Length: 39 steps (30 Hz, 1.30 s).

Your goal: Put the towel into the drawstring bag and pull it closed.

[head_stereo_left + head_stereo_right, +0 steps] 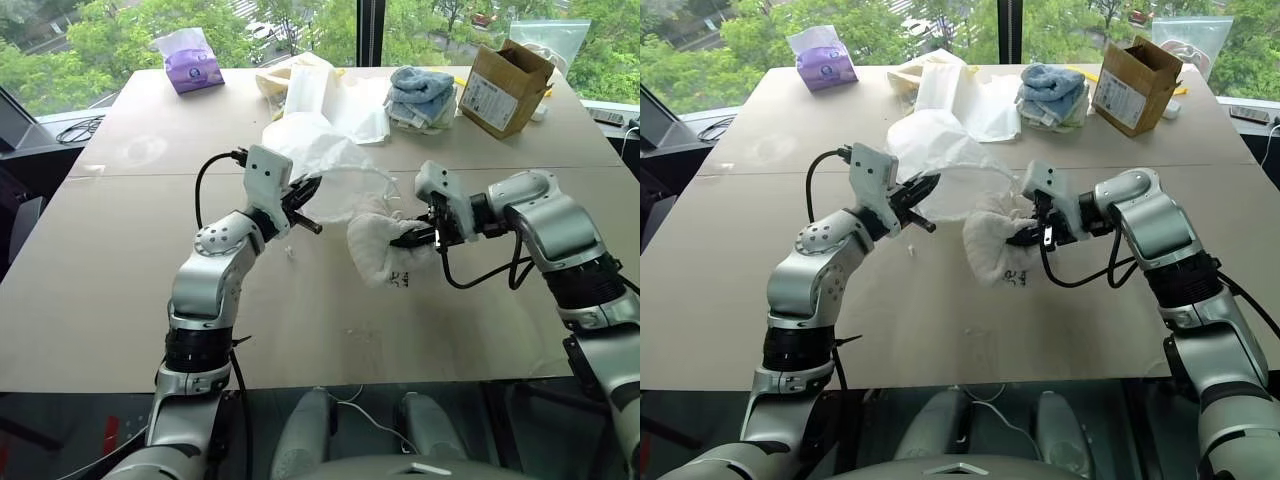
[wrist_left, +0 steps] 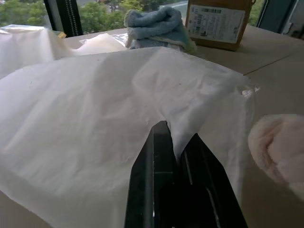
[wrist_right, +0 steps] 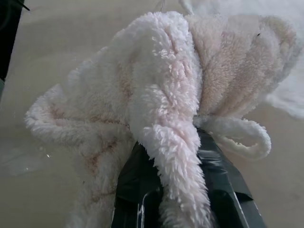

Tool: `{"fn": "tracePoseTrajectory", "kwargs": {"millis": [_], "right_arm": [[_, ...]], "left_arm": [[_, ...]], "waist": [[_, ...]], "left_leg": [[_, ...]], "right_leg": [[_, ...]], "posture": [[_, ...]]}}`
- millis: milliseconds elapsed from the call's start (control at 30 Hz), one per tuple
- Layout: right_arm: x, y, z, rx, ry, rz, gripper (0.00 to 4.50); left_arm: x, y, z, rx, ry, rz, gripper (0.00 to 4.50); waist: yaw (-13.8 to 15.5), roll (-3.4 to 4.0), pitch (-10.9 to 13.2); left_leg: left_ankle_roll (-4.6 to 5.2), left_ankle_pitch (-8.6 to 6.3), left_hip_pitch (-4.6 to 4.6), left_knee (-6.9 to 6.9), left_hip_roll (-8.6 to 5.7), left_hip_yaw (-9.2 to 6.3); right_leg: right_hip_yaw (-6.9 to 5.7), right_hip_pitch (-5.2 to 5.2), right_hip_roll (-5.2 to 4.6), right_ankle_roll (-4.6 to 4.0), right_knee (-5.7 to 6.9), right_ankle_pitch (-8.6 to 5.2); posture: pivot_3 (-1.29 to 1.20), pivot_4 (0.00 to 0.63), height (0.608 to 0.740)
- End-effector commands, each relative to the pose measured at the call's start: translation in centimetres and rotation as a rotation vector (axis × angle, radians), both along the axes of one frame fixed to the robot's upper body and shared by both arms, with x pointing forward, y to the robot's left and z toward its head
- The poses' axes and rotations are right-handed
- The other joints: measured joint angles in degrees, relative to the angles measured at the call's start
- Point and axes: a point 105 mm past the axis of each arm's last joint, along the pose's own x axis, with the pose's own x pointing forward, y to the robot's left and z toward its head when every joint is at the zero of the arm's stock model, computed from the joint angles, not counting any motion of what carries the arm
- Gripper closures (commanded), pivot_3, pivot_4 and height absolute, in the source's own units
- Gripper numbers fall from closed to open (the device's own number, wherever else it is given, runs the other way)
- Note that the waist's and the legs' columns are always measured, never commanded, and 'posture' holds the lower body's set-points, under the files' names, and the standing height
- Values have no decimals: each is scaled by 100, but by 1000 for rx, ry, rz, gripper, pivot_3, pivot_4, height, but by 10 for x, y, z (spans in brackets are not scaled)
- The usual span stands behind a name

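Towel [image 1: 378, 245]: bunched, clenched in right pincer [image 1: 415, 238], beside drawstring bag [image 1: 325, 165]. Left pincer [image 1: 305, 205] pinches bag's edge. Best practice: lift mouth wide, feed towel in folded-end first.

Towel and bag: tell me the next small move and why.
Probably carry the towel in the right gripper toward the drawstring bag. The right fingers are clamped on a fold of towel, and the left gripper has pinched the bag's thin fabric and holds it off the table. Whether the mouth is open enough cannot be told, so go slowly.
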Motion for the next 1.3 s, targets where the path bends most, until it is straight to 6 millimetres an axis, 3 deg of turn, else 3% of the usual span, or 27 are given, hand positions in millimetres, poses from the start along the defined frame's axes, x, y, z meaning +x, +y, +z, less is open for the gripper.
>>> {"fn": "tracePoseTrajectory", "kwargs": {"millis": [33,200,400,533,633,733,900,1067,1167,1300], "right_arm": [[18,6,13,53,-57,-98,4458],[50,5,24,205,33,-384,4458],[52,13,33,413,202,-549,4458],[64,14,35,579,302,-756,4458],[63,26,36,700,400,-828,4458],[57,44,37,797,501,-860,4458],[51,62,29,825,524,-895,4458],[37,71,37,812,375,-778,4458],[29,73,29,766,308,-726,4458],[14,84,30,766,225,-638,4458]], "left_arm": [[-18,-16,11,36,-72,-130,4500],[-29,-22,2,53,-37,-216,4500],[-32,-25,-5,54,-4,-236,4500],[-32,-27,-7,45,6,-239,4500],[-32,-30,-7,29,11,-242,4500],[-32,-35,-7,8,19,-249,4500],[-32,-40,-2,-65,29,-249,4500],[-24,-35,7,-133,29,-199,4500],[-20,-33,12,-183,37,-175,4500],[-23,-43,14,-210,57,-199,4500]], "waist": [[-19,0,0],[-27,1,1],[-22,1,0],[-43,3,0],[-45,4,-1],[-45,5,0],[-40,5,0],[-184,5,0],[-221,5,-1],[-195,3,-1]], "left_leg": [[0,0,1,0,1,1],[-3,3,4,-3,2,4],[-4,3,1,-14,0,7],[-4,3,1,-16,1,16],[-5,4,1,-18,2,25],[-6,5,0,-19,2,39],[-5,7,-2,-11,-4,49],[-12,11,2,-13,2,49],[-11,11,2,-12,2,55],[-11,12,2,-10,4,50]], "right_leg": [[1,0,1,0,0,0],[6,-4,3,-1,4,0],[8,-13,2,-1,7,0],[18,-20,3,-1,13,0],[31,-32,6,-1,29,0],[46,-49,6,-1,54,0],[57,-61,1,-1,81,0],[62,-67,15,-2,93,0],[67,-67,16,-1,93,0],[64,-66,15,-1,93,0]], "posture": [[0,150,740],[0,150,740],[0,150,740],[0,150,740],[0,150,740],[0,150,740],[0,150,740],[0,150,740],[0,150,740],[0,150,740]]}}
